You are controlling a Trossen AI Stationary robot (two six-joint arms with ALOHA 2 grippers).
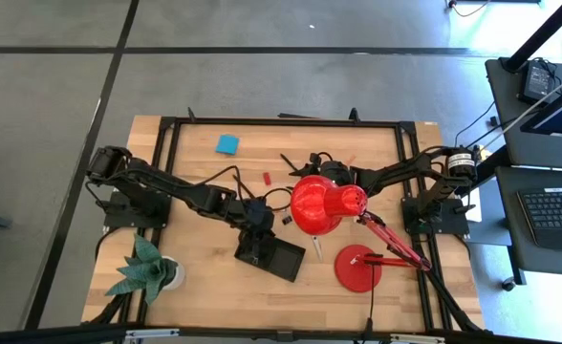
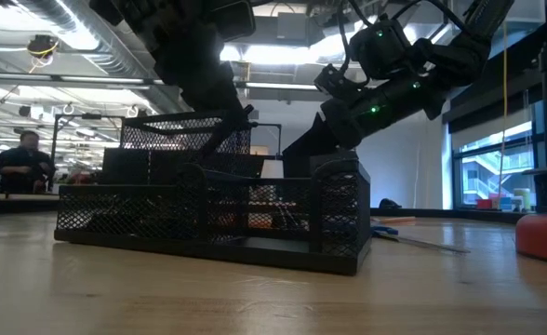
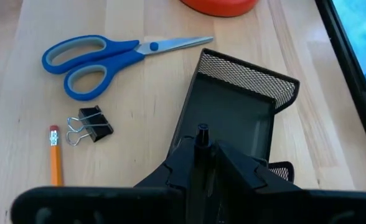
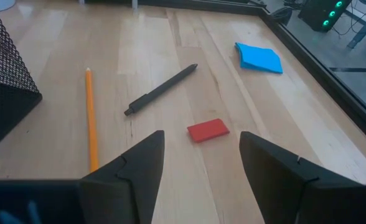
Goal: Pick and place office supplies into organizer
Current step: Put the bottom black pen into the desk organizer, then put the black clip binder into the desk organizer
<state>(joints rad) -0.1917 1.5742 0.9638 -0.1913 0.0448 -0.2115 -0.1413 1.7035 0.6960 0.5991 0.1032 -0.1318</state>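
Observation:
The organizer point(image 1: 273, 256), a black mesh tray, stands near the table's middle and fills the low view point(image 2: 208, 216). My left gripper point(image 3: 201, 155) hovers over it, shut on a black pen. My right gripper point(image 4: 201, 155) is open, low over the table beyond the lamp, with the tiny red piece point(image 4: 208, 130) just ahead of its fingertips. Lying flat nearby are a black pen point(image 4: 161, 90), a pencil point(image 4: 91, 118) and the blue sticky-note pad point(image 4: 259, 58). Blue-handled scissors point(image 3: 108, 56), a black clip point(image 3: 91, 124) and the same pencil point(image 3: 55, 160) lie beside the organizer. My left gripper pinches a thin black pen between its two shut fingers, coming from above and slanting down. The pen lies along the fingers, and only its end point(image 3: 202, 129) sticks out past the fingertips, lifted clear over the organizer's open compartment point(image 3: 233, 118).
The red desk lamp's shade point(image 1: 324, 205) sits between the two grippers and covers part of my right arm; its round base point(image 1: 357, 268) stands toward the near right. The green paper plant point(image 1: 147, 269) is at the near left corner. A person sits in the room beyond the table point(image 2: 18, 158).

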